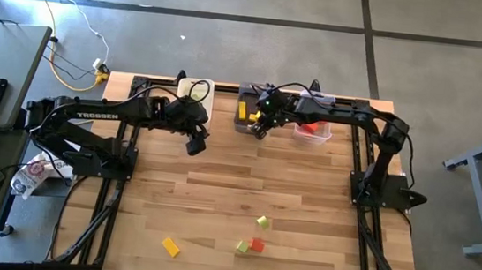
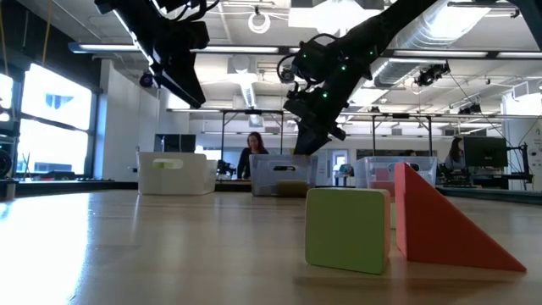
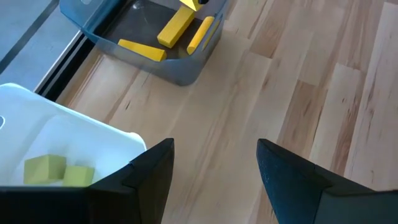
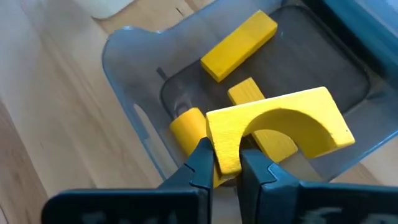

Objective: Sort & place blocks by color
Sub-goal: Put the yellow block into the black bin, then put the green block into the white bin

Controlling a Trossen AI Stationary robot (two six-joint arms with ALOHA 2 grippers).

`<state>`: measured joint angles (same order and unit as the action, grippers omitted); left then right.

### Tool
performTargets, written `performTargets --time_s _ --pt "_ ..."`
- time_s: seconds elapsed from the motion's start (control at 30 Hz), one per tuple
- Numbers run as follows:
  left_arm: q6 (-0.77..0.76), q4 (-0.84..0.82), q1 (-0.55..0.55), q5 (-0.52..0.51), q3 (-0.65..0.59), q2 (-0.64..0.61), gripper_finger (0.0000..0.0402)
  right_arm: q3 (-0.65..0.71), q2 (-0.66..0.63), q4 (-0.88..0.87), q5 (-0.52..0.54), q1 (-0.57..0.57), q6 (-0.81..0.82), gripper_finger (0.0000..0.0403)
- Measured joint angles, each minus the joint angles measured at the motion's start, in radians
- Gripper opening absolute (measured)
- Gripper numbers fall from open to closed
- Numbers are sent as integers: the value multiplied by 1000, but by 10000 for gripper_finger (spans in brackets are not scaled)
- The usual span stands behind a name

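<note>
Right gripper (image 4: 222, 163) over grey bin (image 4: 134, 106), jaws pinching yellow arch block (image 4: 273, 121); yellow bars (image 4: 239, 43) lie inside below it. Left gripper (image 3: 214, 165) beside white bin (image 3: 74, 134), jaws spread, empty; green blocks (image 3: 56, 171) in that bin. Loose blocks (image 1: 253, 242) remain on the surface's near side

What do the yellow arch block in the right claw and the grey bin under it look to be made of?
The yellow arch-shaped block looks like painted wood: matte, opaque, crisp edges, though solid plastic is possible. The right claw pinches one leg. The grey rectangular bin looks like thin moulded plastic, smooth and faintly translucent with rounded corners.
</note>
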<state>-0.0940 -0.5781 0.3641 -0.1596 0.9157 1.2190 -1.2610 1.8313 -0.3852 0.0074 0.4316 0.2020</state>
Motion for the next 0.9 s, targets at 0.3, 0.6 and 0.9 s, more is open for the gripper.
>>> performTargets --time_s 0.3,0.6,0.9 --pt "18 0 0 0 0 0 214 0 1 2 37 0 -3 79" --pt "18 -1 0 0 0 0 214 0 -26 2 43 -2 4 125" --pt "35 -6 -12 -6 0 0 214 0 -75 -41 24 -63 26 126"
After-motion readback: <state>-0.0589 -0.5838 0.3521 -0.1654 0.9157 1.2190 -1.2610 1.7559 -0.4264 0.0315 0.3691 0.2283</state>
